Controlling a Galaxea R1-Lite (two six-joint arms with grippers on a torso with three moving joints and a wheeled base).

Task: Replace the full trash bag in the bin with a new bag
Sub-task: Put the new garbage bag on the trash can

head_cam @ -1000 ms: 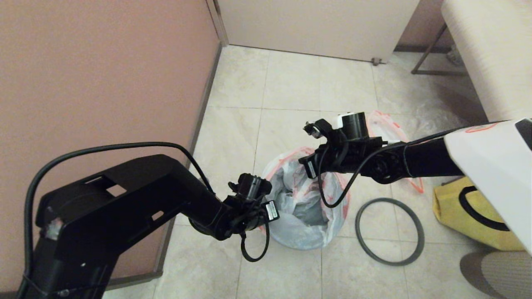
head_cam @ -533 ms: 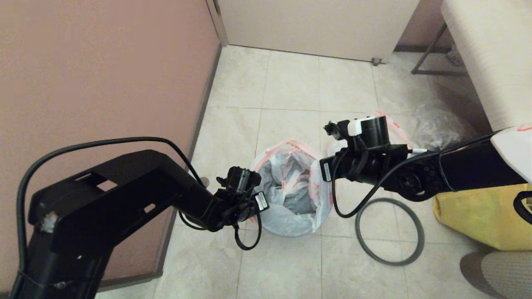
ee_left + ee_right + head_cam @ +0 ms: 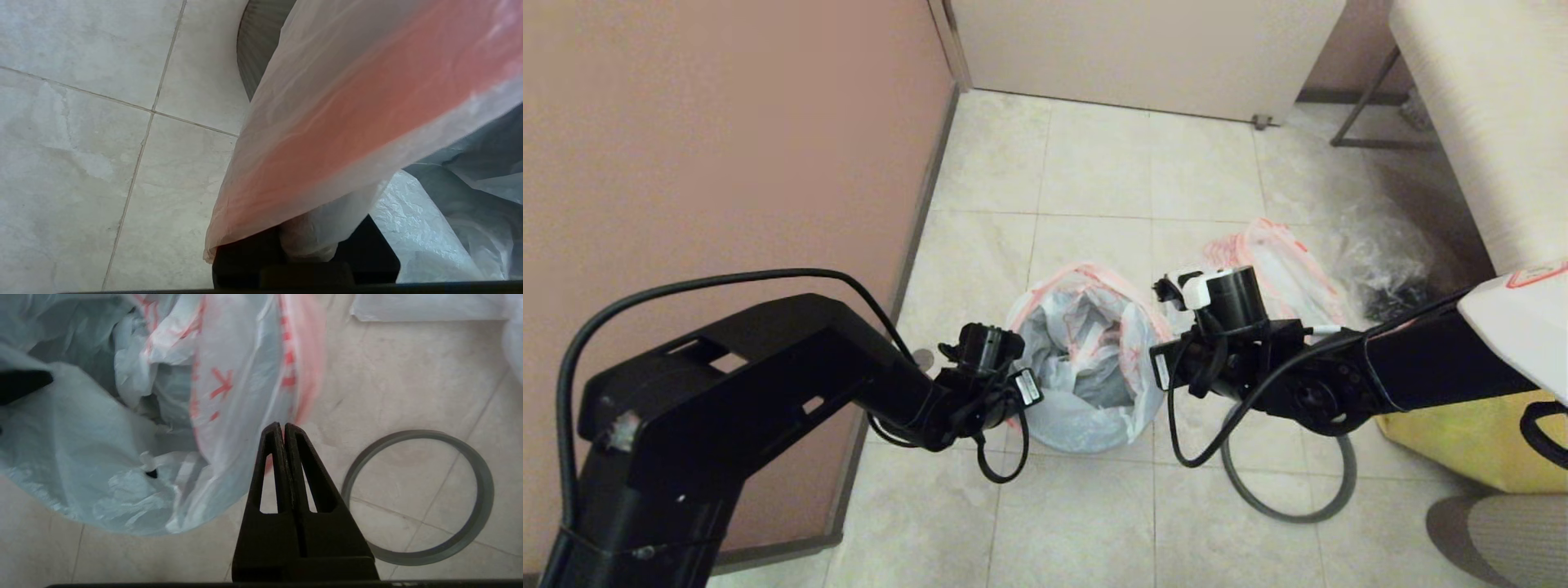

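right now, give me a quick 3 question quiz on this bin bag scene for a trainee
1. True or false: the grey hoop is fitted on the bin.
2. Where is the full trash bag? A in the bin; B on the floor beyond the bin; C on a shelf.
3. What is the left gripper clamped on?

Key: 1 false, the hoop lies on the floor beside the bin. 2 B. 3 the new bag, at its rim.
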